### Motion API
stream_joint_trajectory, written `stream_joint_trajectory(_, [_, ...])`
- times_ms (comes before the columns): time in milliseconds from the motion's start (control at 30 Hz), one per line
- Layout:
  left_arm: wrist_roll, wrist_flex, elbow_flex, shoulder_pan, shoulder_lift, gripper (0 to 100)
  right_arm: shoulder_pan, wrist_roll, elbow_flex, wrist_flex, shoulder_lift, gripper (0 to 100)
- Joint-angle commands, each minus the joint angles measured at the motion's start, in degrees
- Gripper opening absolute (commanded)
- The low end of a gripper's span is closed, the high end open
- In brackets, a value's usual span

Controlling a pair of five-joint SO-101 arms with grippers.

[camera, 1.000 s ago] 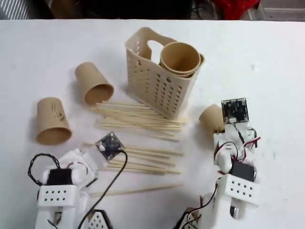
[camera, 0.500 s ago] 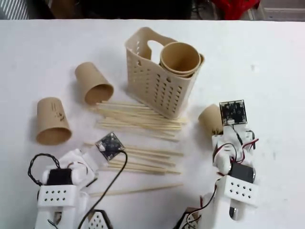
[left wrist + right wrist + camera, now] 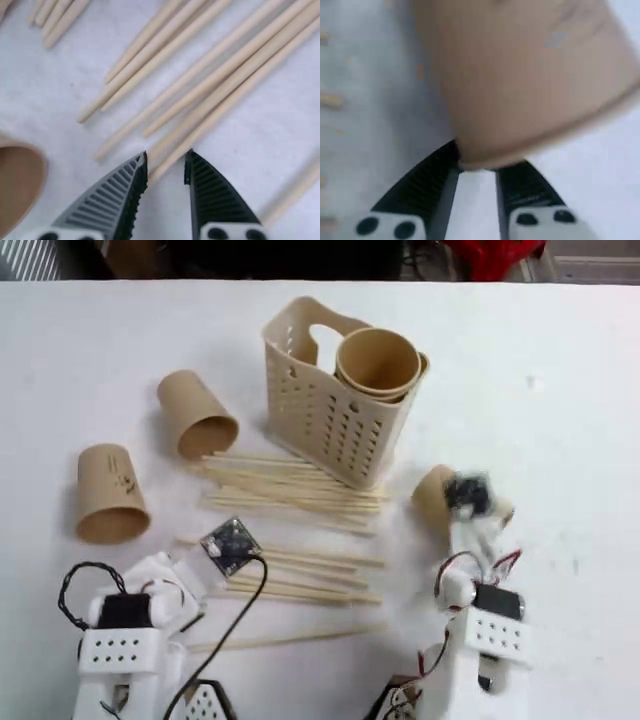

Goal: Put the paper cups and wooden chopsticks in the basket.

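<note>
A white table (image 3: 560,370) spans the high view. Upper centre on it stands the perforated cream basket (image 3: 320,410), upright, with nested paper cups (image 3: 378,360) in its right end. The left arm (image 3: 120,635) sits at the lower left and the right arm (image 3: 490,625) at the lower right.

Three more paper cups lie on their sides outside the basket: one cup (image 3: 197,415) just left of the basket, a second cup (image 3: 108,495) at the far left, and a third cup (image 3: 432,490) below the basket's right corner. The right gripper (image 3: 480,167) meets the rim of this third cup (image 3: 520,75); whether it holds it cannot be told.

The wooden chopsticks (image 3: 290,488) lie spread in loose rows from the basket's foot down to the centre, with a lone chopstick (image 3: 290,639) lower still. The left gripper (image 3: 165,159) hangs over the chopstick ends (image 3: 210,85), its fingers a narrow gap apart and holding nothing.
</note>
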Motion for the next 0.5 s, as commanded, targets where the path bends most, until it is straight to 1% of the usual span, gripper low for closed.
stream_joint_trajectory(0, [0.70,-1.14,0.18,-1.01,0.48,15,-0.04,1.76,-2.64,0.40,-0.75,1.9])
stream_joint_trajectory(200, [0.70,-1.14,0.18,-1.01,0.48,15,3.03,1.93,-4.31,0.13,-0.75,1.6])
stream_joint_trajectory(367, [0.70,-1.14,0.18,-1.01,0.48,15,8.75,1.67,-7.47,0.13,-0.75,1.6])
stream_joint_trajectory(467, [0.70,-1.14,0.18,-1.01,0.48,15,13.32,-0.18,-10.02,0.13,-0.75,1.7])
